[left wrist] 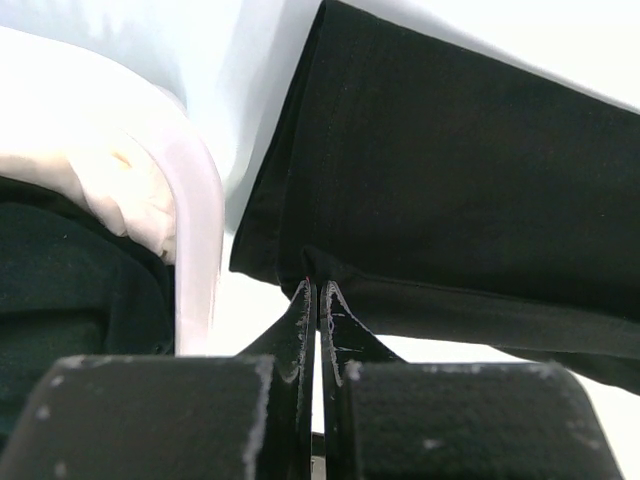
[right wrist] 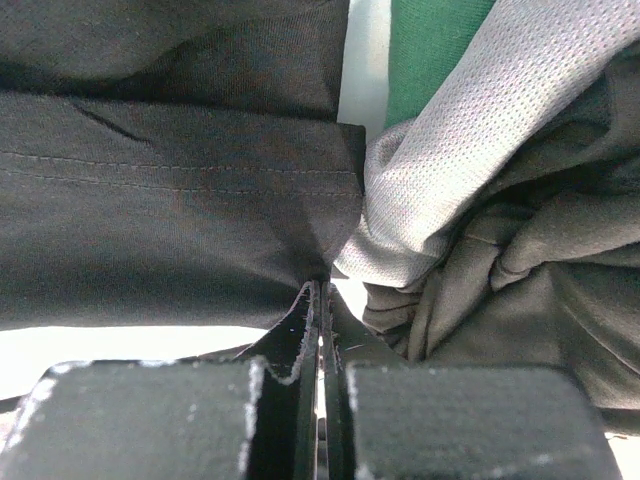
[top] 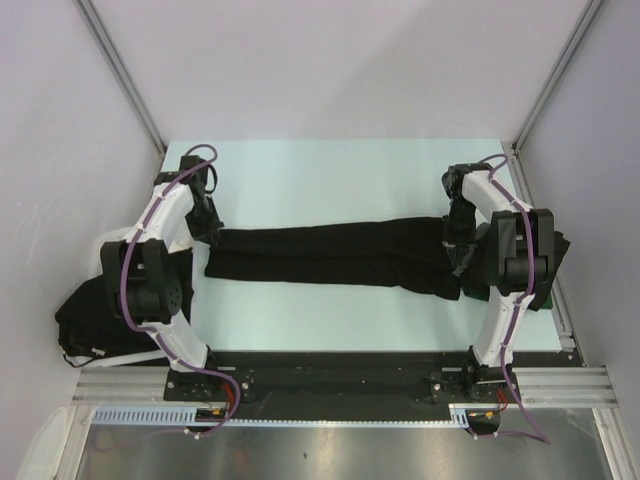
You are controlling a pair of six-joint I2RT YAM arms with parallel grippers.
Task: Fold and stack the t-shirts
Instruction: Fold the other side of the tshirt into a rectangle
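Observation:
One black t-shirt (top: 330,258) lies across the table as a long folded band, stretched between both grippers. My left gripper (top: 212,238) is shut on its left end; in the left wrist view the fingers (left wrist: 300,320) pinch the cloth's hem (left wrist: 330,270). My right gripper (top: 458,262) is shut on the right end. In the right wrist view the black t-shirt (right wrist: 170,200) runs to the left from the closed right gripper (right wrist: 322,288). More black cloth (top: 90,318) sits heaped at the table's left edge.
A white basket rim (left wrist: 198,230) stands just left of the left gripper, with dark cloth (left wrist: 70,290) inside. At the right edge lies a pile of garments (top: 556,250), among them grey mesh (right wrist: 480,140) and green cloth (right wrist: 430,50). The pale table (top: 330,180) extends behind the shirt.

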